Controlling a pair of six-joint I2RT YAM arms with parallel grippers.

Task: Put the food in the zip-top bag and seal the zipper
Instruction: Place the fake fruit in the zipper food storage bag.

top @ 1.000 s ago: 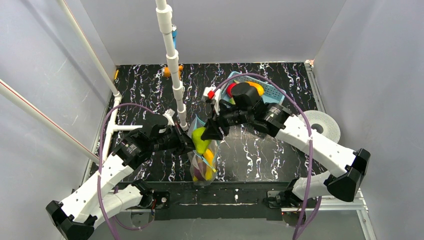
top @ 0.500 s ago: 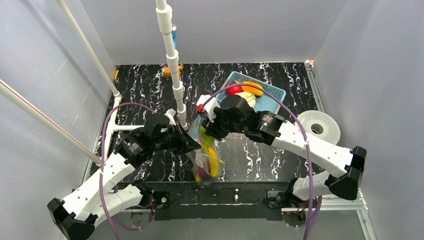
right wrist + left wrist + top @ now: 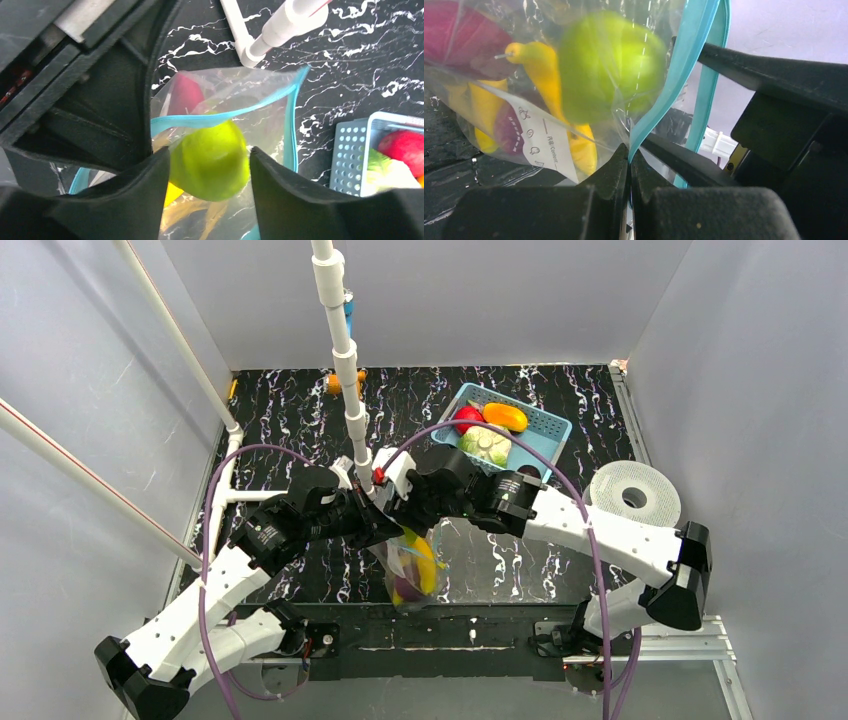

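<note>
left gripper (image 3: 629, 160) pinched the zipper (image 3: 689, 55) tight; right gripper (image 3: 210, 167), opening, had just let go of the green fruit (image 3: 212, 147) inside the zip-top bag (image 3: 267, 117).

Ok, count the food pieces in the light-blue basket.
4 visible: a red piece at the far left of the basket, an orange mango beside it on the right, a pale green piece nearer the arms, and a dark round piece at the near right corner. Others may lie hidden underneath.
</note>
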